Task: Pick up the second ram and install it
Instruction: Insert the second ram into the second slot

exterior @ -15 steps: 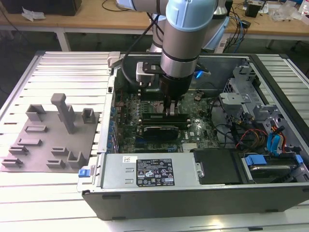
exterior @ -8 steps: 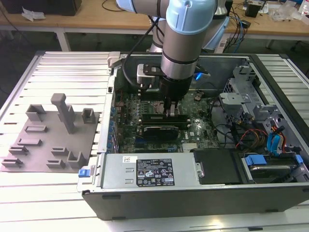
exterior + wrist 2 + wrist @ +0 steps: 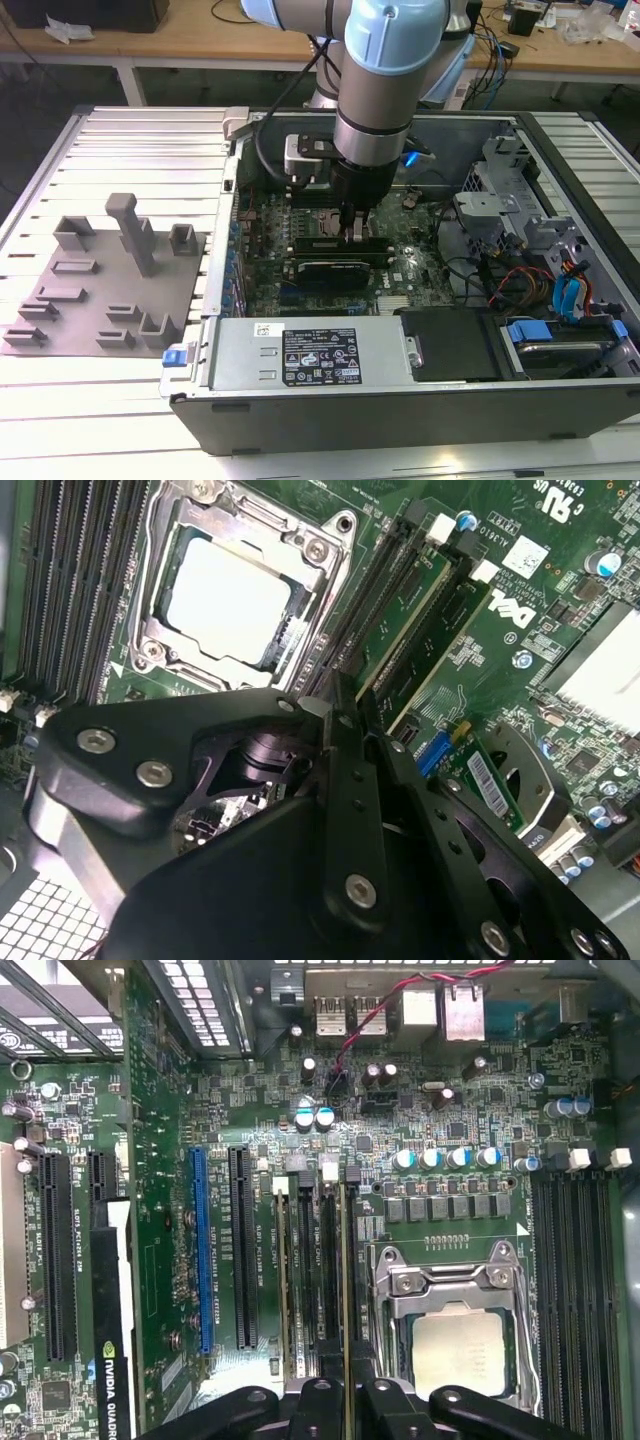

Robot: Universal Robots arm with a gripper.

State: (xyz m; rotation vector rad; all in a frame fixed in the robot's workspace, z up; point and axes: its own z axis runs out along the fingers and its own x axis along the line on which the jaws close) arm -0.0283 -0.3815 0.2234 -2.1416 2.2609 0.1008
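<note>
Gripping second ram (image 3: 346,1290) edge-on, jaws (image 3: 345,1392) clamping stick's upper edge, standing upright in motherboard (image 3: 180,1160) slot. Second ram lying directly between jaws, running away from them alongside empty memory slots (image 3: 315,1270). CPU socket (image 3: 455,1330) sitting just beside jaws; open computer case (image 3: 400,400) resting on tabletop (image 3: 120,140); grey fixture plate (image 3: 105,285) lying well apart from jaws.
</note>
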